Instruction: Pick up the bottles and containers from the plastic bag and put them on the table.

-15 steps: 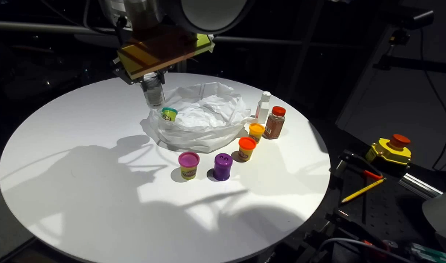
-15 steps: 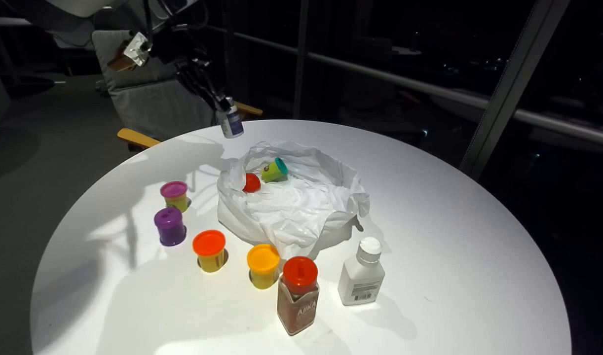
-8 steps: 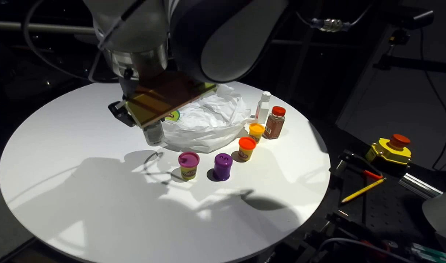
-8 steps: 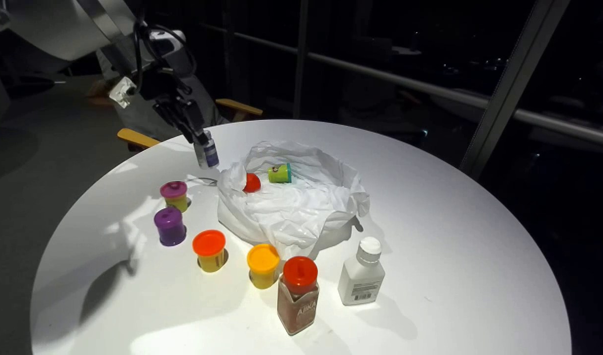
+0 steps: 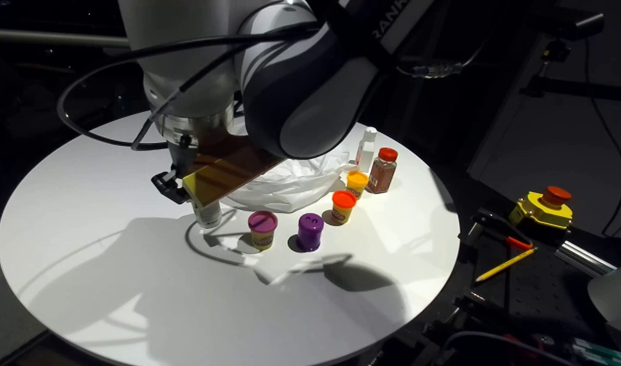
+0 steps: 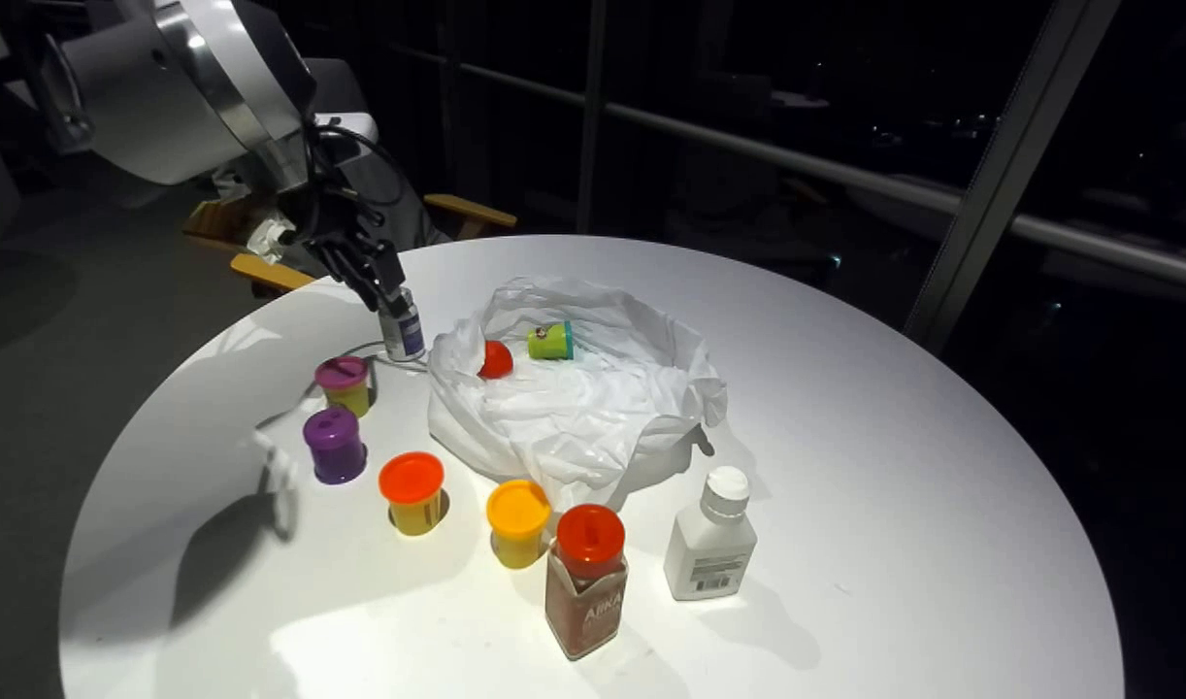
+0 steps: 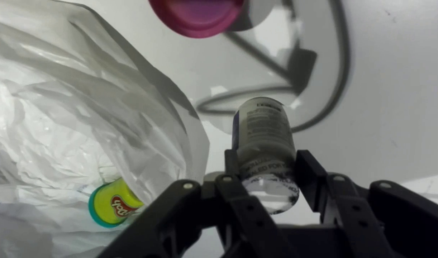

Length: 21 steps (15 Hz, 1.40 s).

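Lying open on your round white table (image 6: 904, 417) is the plastic bag (image 6: 593, 417). Just beside it your gripper (image 7: 267, 157) slants down, jaws part-closed on a load. Upright stand a red-capped brown jar (image 6: 586, 607) and a white rectangular bottle (image 6: 709, 550). Your load, a white pill bottle (image 7: 265, 125), is clasped near its top; you cannot tell if it touches the table. Next come 1 purple container (image 6: 335, 449), 3 Play-Doh tubs (image 6: 414, 497) and, inside the bag, 1 sideways teal-lidded Play-Doh tub (image 6: 551, 342) and 1 half-hidden red item (image 6: 497, 360).
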Each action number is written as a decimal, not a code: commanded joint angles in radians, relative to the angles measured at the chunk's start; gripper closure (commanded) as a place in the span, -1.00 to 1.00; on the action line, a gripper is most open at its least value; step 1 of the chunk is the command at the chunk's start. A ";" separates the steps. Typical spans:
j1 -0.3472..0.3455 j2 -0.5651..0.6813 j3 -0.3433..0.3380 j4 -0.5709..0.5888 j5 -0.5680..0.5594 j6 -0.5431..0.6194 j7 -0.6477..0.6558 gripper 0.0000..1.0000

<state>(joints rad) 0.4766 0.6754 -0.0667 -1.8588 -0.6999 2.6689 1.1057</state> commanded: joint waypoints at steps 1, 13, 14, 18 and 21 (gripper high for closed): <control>-0.004 0.004 0.022 -0.013 0.019 0.088 -0.040 0.62; 0.004 -0.114 0.022 0.003 0.081 -0.121 -0.085 -1.00; -0.015 -0.123 0.030 0.011 0.105 -0.149 -0.094 -1.00; -0.089 -0.120 0.039 0.041 0.224 -0.212 -0.169 -1.00; -0.138 -0.084 0.021 0.050 0.302 -0.176 -0.184 -1.00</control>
<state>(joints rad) 0.3856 0.5646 -0.0479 -1.8320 -0.4689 2.4799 0.9510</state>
